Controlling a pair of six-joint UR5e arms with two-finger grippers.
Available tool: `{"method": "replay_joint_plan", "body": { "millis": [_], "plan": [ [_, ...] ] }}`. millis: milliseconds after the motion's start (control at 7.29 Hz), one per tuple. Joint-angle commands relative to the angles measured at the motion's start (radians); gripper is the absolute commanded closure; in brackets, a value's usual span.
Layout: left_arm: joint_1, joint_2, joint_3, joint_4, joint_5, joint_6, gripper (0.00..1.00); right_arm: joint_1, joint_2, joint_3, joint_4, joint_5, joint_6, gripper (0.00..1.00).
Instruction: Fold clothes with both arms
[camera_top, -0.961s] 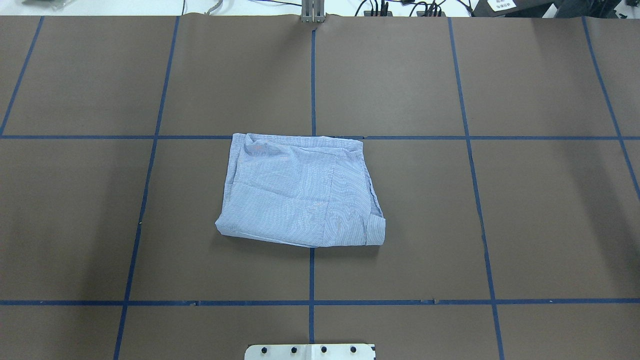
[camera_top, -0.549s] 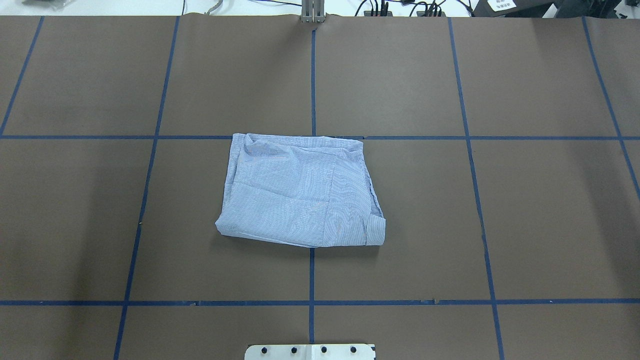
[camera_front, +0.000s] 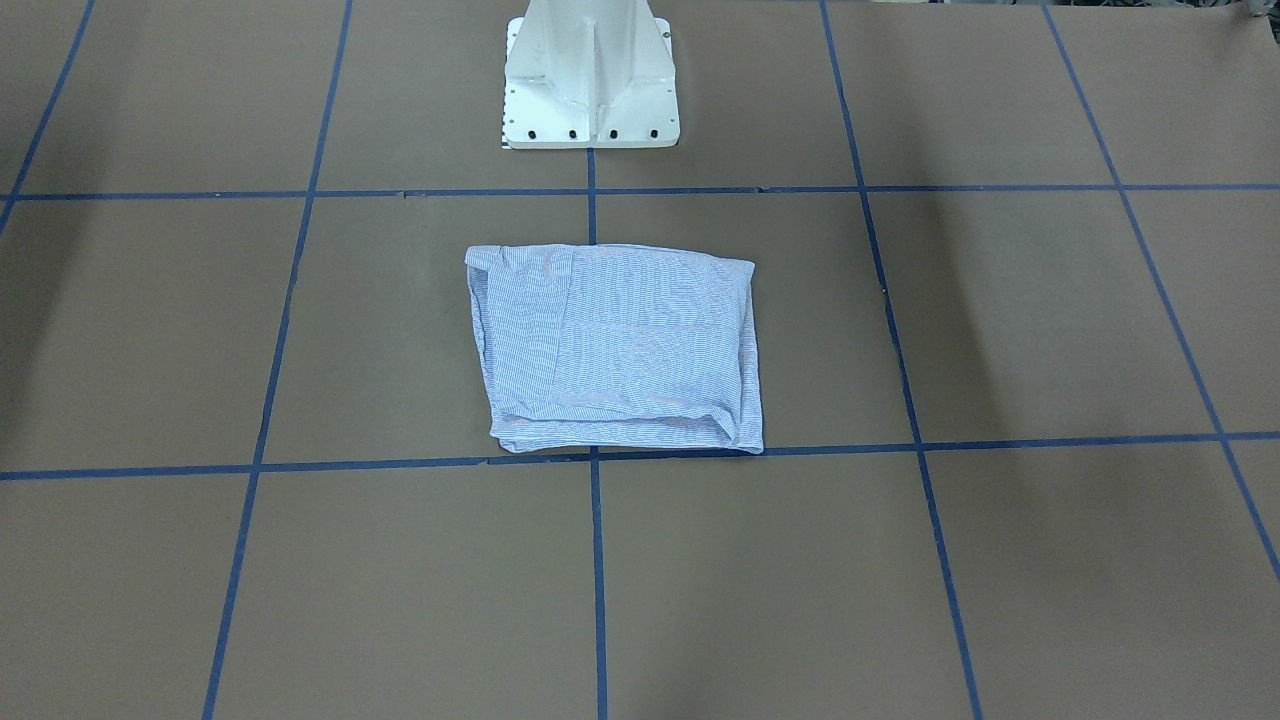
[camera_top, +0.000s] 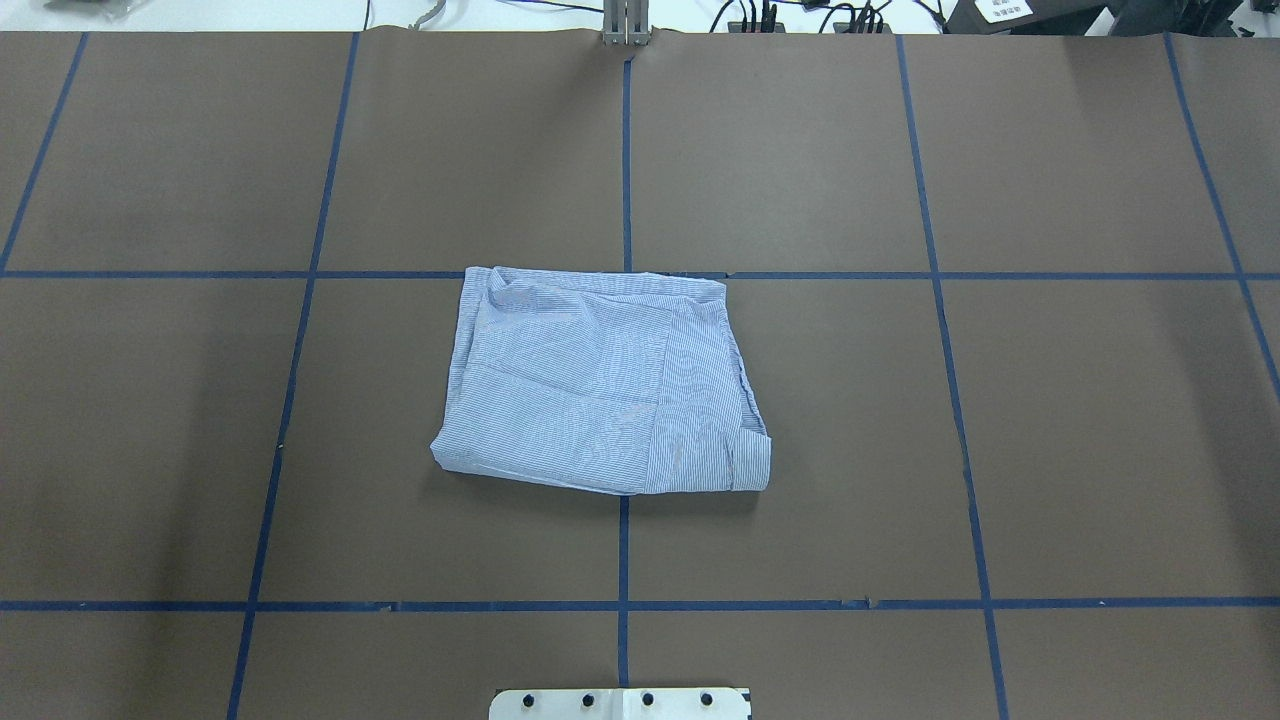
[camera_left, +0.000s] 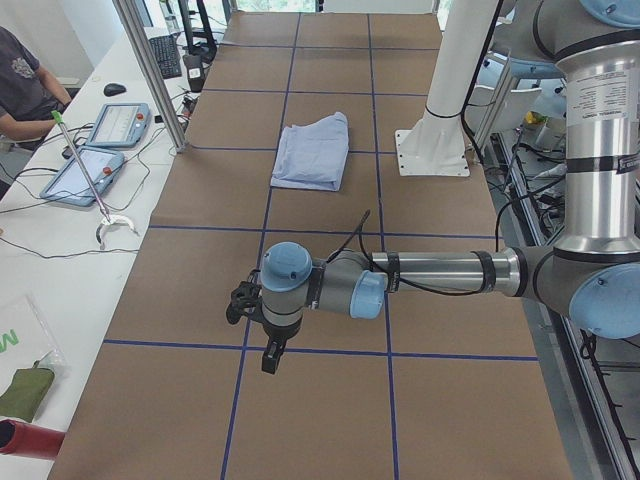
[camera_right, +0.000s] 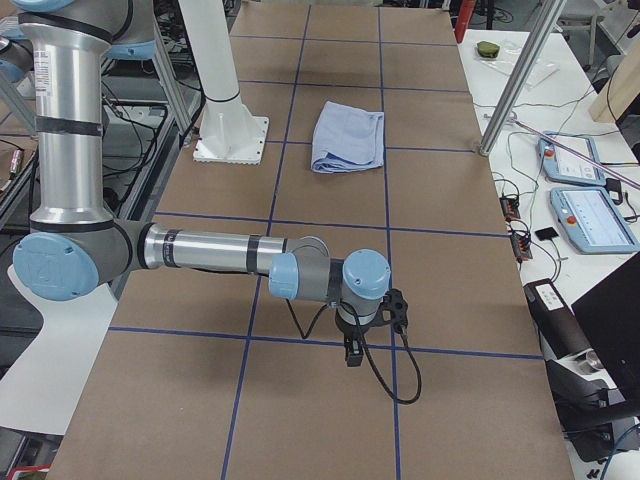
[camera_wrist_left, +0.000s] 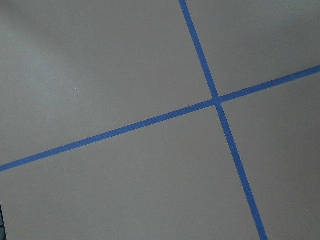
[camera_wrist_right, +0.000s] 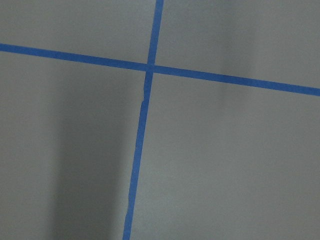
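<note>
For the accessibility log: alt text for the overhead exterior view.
A light blue striped shirt, folded into a rough rectangle, lies mid-table on brown paper gridded with blue tape lines. A white base plate shows at the bottom edge.

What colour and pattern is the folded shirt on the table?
The shirt is light blue with fine white stripes, clearest in the overhead exterior view.

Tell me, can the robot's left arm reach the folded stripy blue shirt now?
Probably yes: the folded light blue striped shirt lies alone on the brown table, and nothing stands between it and the left arm's tool.
</note>
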Motion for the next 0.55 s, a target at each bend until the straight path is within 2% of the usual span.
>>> {"method": "replay_joint_plan", "body": {
  "millis": [0, 412],
  "plan": [
    [0.008, 0.000, -0.051, 0.116, -0.011, -0.034, 0.00, 0.000, -0.001, 0.001, 0.000, 0.032, 0.053, 0.00],
    [0.008, 0.001, -0.054, 0.118, -0.012, -0.040, 0.00, 0.000, -0.004, 0.001, 0.001, 0.049, 0.110, 0.00]
  ]
}}
